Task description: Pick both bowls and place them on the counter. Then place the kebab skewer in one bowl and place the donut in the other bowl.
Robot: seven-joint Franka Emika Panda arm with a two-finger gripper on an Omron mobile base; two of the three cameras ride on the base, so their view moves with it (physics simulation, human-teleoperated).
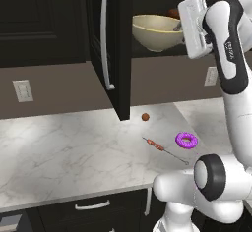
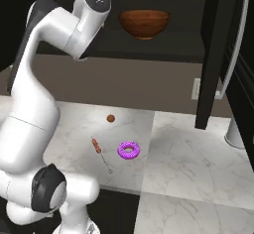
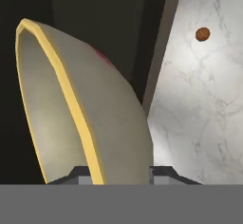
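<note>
My gripper [image 1: 179, 27] is up in the open wall cabinet, shut on the right rim of the pale cream-yellow bowl [image 1: 155, 32]. In the hand view that bowl [image 3: 85, 109] stands edge-on, its wall between the two fingertips [image 3: 79, 172]. The dark reddish-brown bowl [image 2: 145, 24] sits on the cabinet shelf beside it. Below on the white marble counter [image 1: 69, 147] lie the kebab skewer [image 1: 160, 147] [image 2: 99, 151] and, just right of it, the purple-iced donut [image 1: 186, 140] [image 2: 128, 150].
A small brown ball [image 1: 145, 117] [image 3: 202, 34] rests on the counter behind the skewer. The open dark cabinet door [image 1: 115, 44] juts out over the counter left of the bowls. An outlet [image 1: 23, 90] is on the back wall.
</note>
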